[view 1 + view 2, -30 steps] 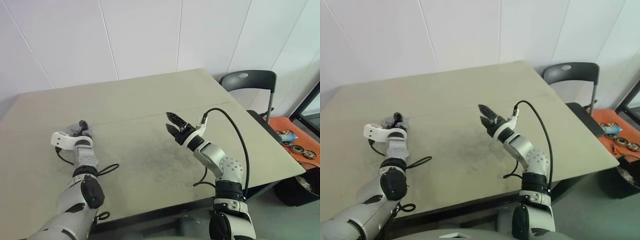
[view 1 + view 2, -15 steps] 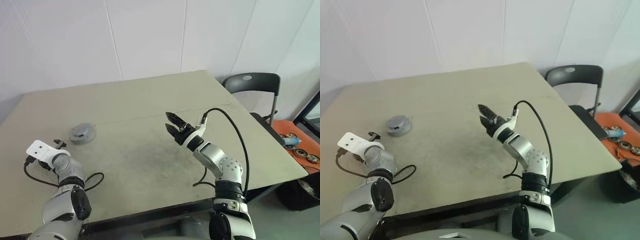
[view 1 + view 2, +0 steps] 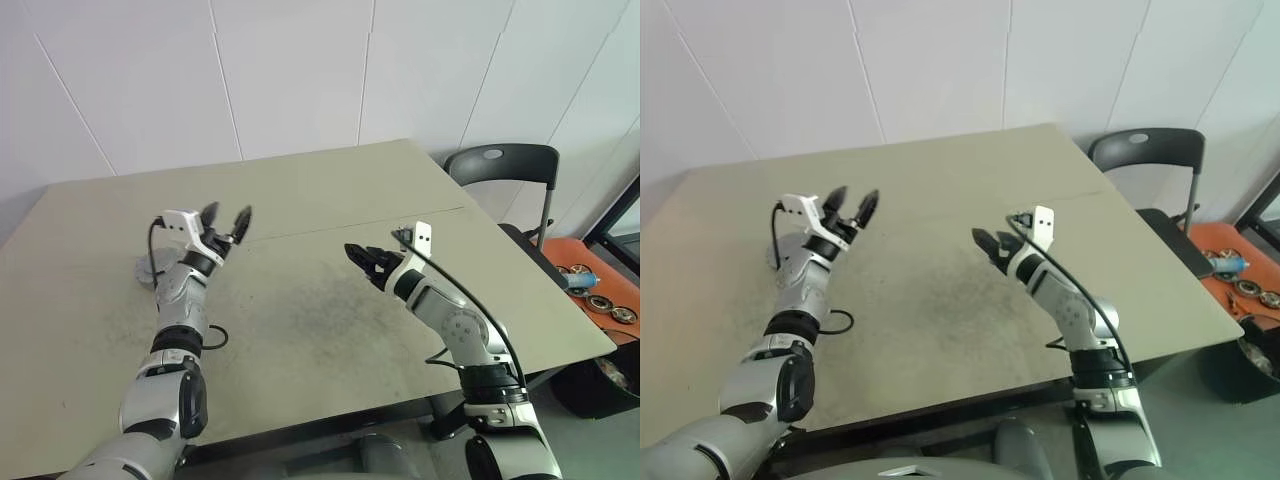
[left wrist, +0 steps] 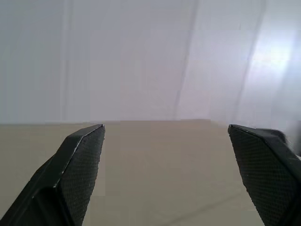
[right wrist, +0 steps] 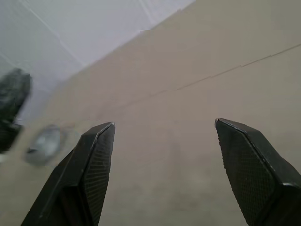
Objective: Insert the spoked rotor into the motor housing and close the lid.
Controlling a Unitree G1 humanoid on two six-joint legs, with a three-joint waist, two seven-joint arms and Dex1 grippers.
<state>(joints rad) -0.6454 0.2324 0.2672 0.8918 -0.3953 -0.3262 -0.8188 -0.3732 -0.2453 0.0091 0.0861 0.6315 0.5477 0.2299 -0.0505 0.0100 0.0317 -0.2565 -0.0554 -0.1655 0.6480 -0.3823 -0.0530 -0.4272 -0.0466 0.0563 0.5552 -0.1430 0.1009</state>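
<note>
White wall panels back a broad beige table [image 3: 330, 200] whose top carries a faint seam and a dark scuffed patch, with a black chair [image 3: 500, 165] at its far right corner and an orange tray of small parts [image 3: 590, 290] beyond the right edge. On the table's left side lies a round grey metal assembly [image 3: 150, 270], low and domed, its rim partly hidden behind the left forearm; whether it is the motor housing with the rotor inside cannot be told from these frames, and no copper windings or spokes can be made out. A second ago the left gripper [image 3: 226, 219] sat down at that assembly; half a second ago the arm had swung away toward the table's near left edge, leaving the piece uncovered; now the gripper is raised above the table, pointing forward and slightly upward, its two black fingers spread wide with nothing between them. The right gripper [image 3: 362, 256] has rolled since the earlier frames and shifted a little to the right, its fingers parted and empty, aimed toward the left across the table. The grey assembly rests below and behind the left gripper, just beside that arm's wrist, and well apart from the right gripper, off to its left, where the right wrist view catches it [image 5: 44, 141] as a blurred disc beyond the finger.
</note>
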